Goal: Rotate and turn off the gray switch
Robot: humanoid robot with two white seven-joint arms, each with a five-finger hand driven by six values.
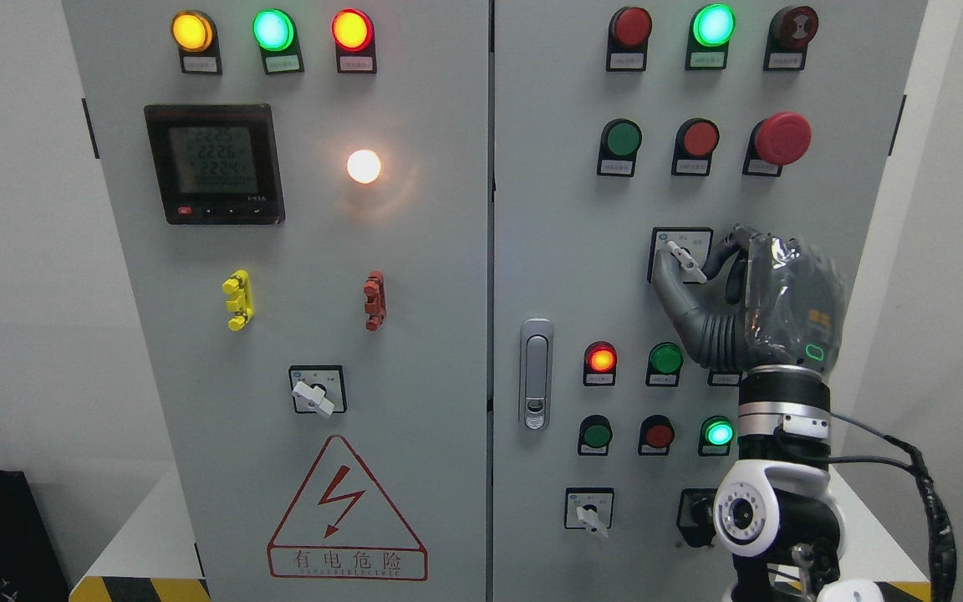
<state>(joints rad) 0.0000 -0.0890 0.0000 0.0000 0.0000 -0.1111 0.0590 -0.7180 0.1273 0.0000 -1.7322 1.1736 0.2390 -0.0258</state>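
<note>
The gray switch (687, 261) sits on the right door of the cabinet (548, 251), in a small square black-framed plate below the row of round push buttons. Its handle is a short pale bar, tilted so that its upper end points to the upper left and its lower end to the lower right. The right hand (720, 280) comes up from the lower right edge and closes on this handle: the thumb (672, 294) lies under and to the left of the bar, and the dark fingers (732, 247) curl in from the right, pinching the knob between them. The hand is dark gray with a jointed, ribbed thumb base and a glossy clear cover over its back; a small green light glows near the wrist. The palm hides the right edge of the switch plate and part of a label below it.

Further out, a red mushroom button (782, 138) stands above, a chrome door latch (536, 374) is to the lower left, and similar rotary switches (590, 512) sit lower down. The print on the labels is too small to read.
</note>
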